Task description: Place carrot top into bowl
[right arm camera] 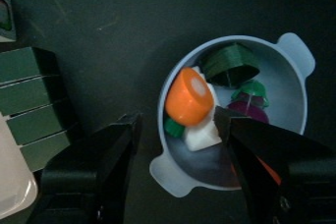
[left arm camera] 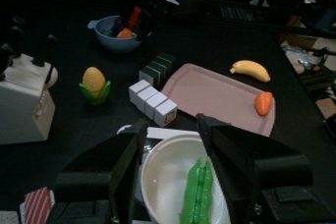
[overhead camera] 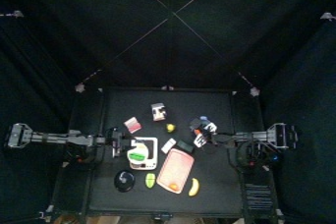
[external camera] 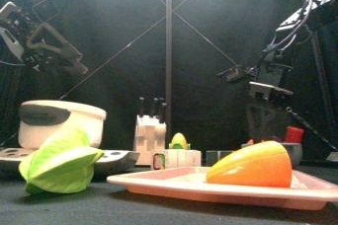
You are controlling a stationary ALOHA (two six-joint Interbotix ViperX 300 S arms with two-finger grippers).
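Table: flat matte black. Pink tray, smooth, shallow rim, lies off to the side.

Bowl: small, round, pale glossy plastic w/ two stub handles, directly under R gripper. R arm is far nearer; L gripper is well apart across the table, jaws apart and empty, over a white dish.

Carrot top: stubby orange chunk, smooth, lying inside the bowl among green, white and purple bits. It sits just beyond the R jaws, in line w/ their gap, long axis roughly along that gap.

R jaws spread wide, gripping nothing. Drop looks done; next is prob. a straight lift clear of the rim.
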